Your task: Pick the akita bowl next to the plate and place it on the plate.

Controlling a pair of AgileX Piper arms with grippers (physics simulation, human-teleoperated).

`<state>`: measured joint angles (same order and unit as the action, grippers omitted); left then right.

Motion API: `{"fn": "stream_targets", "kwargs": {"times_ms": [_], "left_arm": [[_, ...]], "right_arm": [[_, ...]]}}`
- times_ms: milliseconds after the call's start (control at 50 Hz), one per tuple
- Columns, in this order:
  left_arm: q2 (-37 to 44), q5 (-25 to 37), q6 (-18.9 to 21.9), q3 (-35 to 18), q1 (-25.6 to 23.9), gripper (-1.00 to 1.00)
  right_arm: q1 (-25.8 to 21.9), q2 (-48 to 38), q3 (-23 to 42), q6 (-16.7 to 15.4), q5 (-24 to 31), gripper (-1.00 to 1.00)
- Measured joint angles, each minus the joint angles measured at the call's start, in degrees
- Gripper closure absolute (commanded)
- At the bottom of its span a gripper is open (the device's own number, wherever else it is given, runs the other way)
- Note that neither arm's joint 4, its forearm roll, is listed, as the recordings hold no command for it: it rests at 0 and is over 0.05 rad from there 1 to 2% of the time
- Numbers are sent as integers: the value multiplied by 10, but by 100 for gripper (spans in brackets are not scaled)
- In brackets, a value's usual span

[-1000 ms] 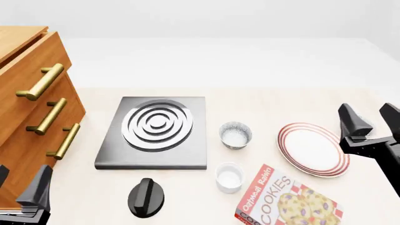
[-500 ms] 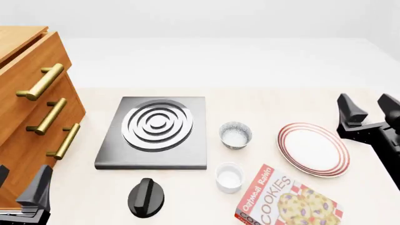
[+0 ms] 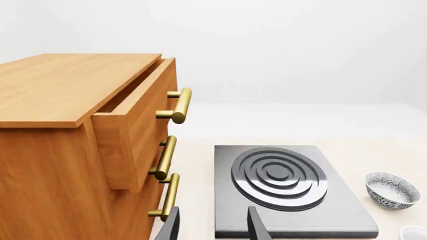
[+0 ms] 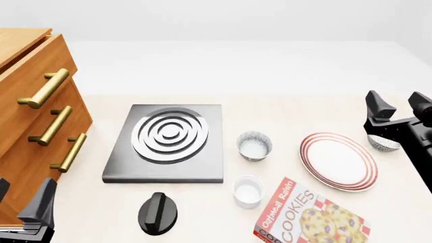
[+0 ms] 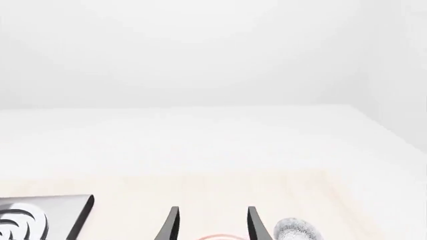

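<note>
The plate (image 4: pixel 337 161), white with red rings, lies at the right of the table. An akita bowl (image 4: pixel 385 144), speckled grey, sits against the plate's right rim, partly hidden behind my right gripper (image 4: pixel 398 104). That gripper is open and empty, hovering above and just short of the bowl. In the right wrist view the bowl (image 5: pixel 297 231) shows beside the open right gripper (image 5: pixel 212 225). A second identical bowl (image 4: pixel 254 146) stands between the stove and the plate, a short gap from the plate's left rim. My left gripper (image 4: pixel 20 205) is open at the near left, far from both.
A black stove plate (image 4: pixel 167 142) lies at centre left with a black knob (image 4: pixel 157 212) in front. A small white cup (image 4: pixel 248 191) and a cookie box (image 4: pixel 307 220) sit near the front. A wooden cabinet (image 4: pixel 34 116) with brass handles stands at the left, its top drawer slightly open.
My right gripper has drifted away from the camera's near side, uncovering the speckled bowl by the plate's right rim. The left arm and the objects have stayed put.
</note>
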<state>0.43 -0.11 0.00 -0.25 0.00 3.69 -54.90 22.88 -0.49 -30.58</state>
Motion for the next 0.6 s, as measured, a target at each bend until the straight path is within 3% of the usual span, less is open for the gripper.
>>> {"fn": "stream_targets", "kwargs": {"times_ms": [600], "left_arm": [[0,0,0,0,0,-100]], "right_arm": [[21,-73,37,-8,-25,-100]]}}
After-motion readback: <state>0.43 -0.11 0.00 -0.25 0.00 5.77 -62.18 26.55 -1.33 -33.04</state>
